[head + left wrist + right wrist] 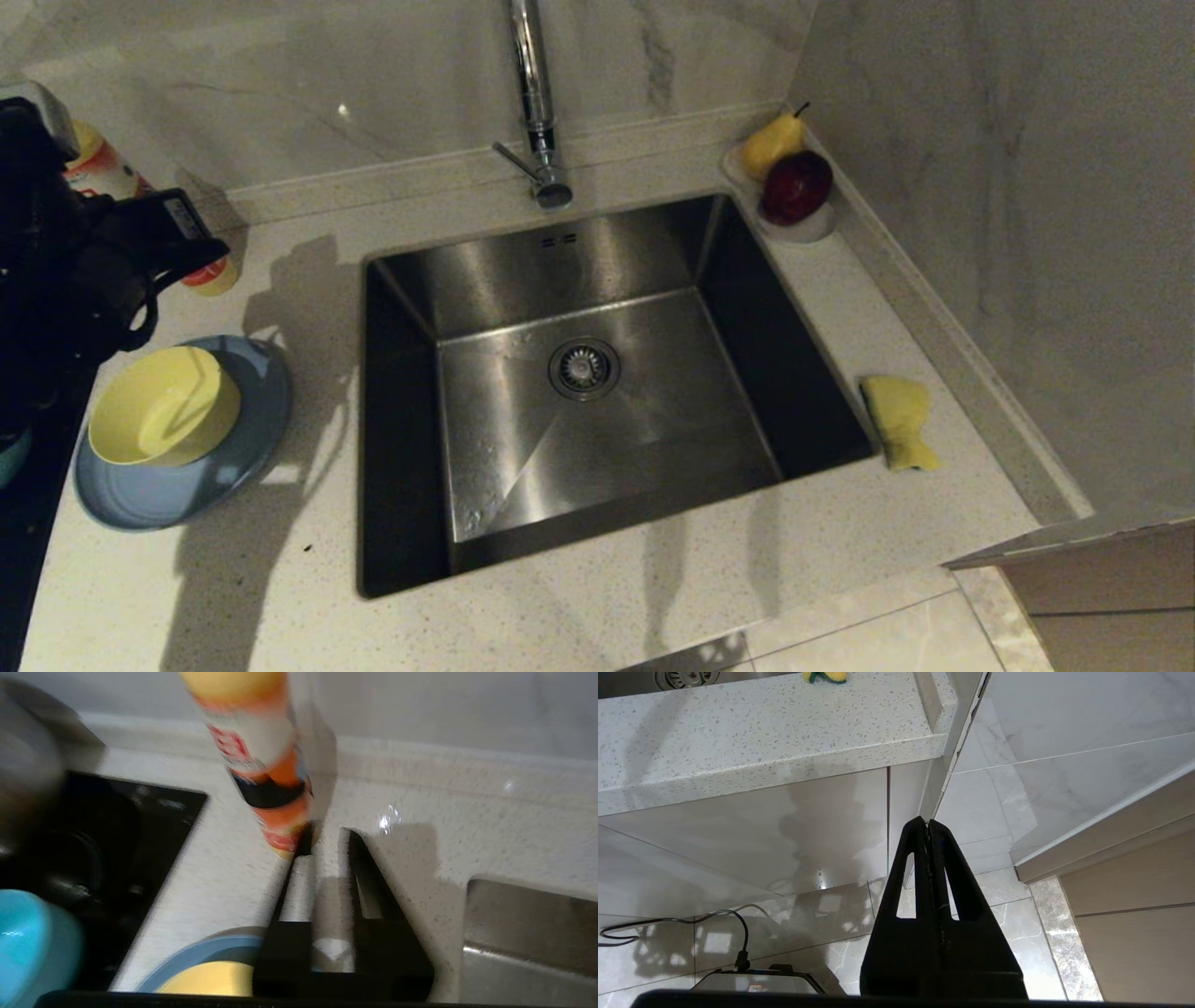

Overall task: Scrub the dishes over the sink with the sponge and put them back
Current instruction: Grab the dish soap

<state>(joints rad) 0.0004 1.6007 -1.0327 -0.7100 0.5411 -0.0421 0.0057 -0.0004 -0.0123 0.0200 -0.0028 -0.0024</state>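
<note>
The pale-yellow bowl (163,406) sits in the light-blue plate (233,467) on the counter left of the sink (523,271). A teal bowl (7,457) peeks in at the left edge, on the black hob. The yellow sponge (901,420) lies on the counter right of the sink. My left arm (84,271) hangs above the plate. The left gripper (327,833) is open by a narrow gap with nothing between its fingers, its tips close to an orange-and-white bottle (261,756). My right gripper (928,822) is shut and empty, parked out past the counter edge.
A tall chrome tap (534,103) stands behind the sink. A white fruit dish (808,229) with a pear (773,145) and a red apple (796,185) sits in the back right corner. The black hob (117,826) borders the counter on the left. Walls close in behind and to the right.
</note>
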